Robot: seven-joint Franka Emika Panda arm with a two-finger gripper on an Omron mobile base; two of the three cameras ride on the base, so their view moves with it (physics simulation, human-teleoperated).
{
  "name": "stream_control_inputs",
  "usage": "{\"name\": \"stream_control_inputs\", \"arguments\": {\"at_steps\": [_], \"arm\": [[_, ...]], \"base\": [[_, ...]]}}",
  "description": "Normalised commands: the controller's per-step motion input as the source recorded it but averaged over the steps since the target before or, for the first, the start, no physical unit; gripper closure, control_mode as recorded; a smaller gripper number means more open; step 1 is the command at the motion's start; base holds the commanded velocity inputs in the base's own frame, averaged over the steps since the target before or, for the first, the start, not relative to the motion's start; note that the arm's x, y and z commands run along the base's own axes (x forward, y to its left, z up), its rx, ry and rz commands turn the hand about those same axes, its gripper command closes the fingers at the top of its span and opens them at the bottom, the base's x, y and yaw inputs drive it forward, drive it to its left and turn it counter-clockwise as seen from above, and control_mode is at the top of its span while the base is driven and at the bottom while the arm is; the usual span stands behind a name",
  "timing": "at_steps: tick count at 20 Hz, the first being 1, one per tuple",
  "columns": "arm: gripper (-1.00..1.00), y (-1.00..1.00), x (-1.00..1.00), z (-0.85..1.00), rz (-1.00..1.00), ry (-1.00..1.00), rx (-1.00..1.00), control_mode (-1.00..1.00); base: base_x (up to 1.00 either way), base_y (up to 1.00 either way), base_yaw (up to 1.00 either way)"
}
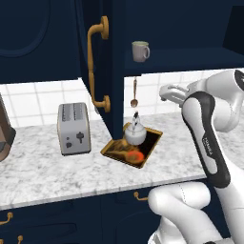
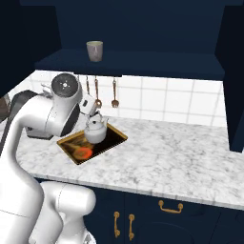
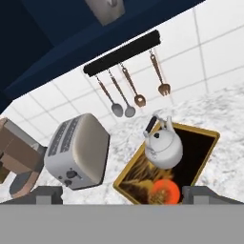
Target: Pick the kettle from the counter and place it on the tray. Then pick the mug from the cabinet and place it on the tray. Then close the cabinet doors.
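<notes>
Sitting upright on the tray [image 1: 151, 135], the kettle [image 1: 135, 133] is already resting where it belongs, toward the tray's back half with the orange-red spot in front of it, so the first part of the task is looking finished. The gripper [image 3: 122, 194] is standing fully spread and holding nothing, its two dark fingertips [image 3: 47, 194] showing at the bottom of the hand view, looking down on kettle and tray from above and apart from both. The mug [image 1: 140, 51] is waiting on the cabinet shelf [image 2: 143, 64], well above the counter [image 2: 181, 147], with the cabinet door [image 1: 102, 66] swung out just left of the tray. Trouble is probably lying in the climb toward that shelf: the arm's elbow is bulking large near the tray, and a careless swing could be knocking the kettle over or shoving the tray along the marble. The open door's edge and brass handle are also crowding the path, and the hanging utensils [image 3: 128, 93] under the shelf are risking a snag. A mug gripped off-centre or by its rim could be slipping on the descent onto the kettle.
</notes>
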Motion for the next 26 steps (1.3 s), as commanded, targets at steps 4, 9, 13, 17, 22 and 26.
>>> {"name": "stream_control_inputs", "arguments": {"at_steps": [4, 9, 13, 17, 22, 26], "arm": [[-1.0, 0.0, 0.0, 0.66, 0.05, 0.0, 0.07, -1.0], [-1.0, 0.0, 0.01, 0.38, 0.04, -0.02, 0.0, -1.0], [-1.0, -0.08, 0.03, 0.37, 0.03, -0.01, 0.0, -1.0], [-1.0, -0.06, 0.07, 0.14, 0.02, -0.15, 0.0, -1.0], [-1.0, -0.04, 0.23, 0.09, 0.0, -0.17, -0.02, -1.0], [-1.0, -0.13, 0.24, 0.09, 0.0, 0.04, -0.02, -1.0]], "base": [[0.0, 0.0, 0.0], [0.0, 0.0, 0.0], [0.0, 0.0, 0.0], [0.0, 0.0, 0.0], [0.0, 0.0, 0.0], [0.0, 0.0, 0.0]]}}
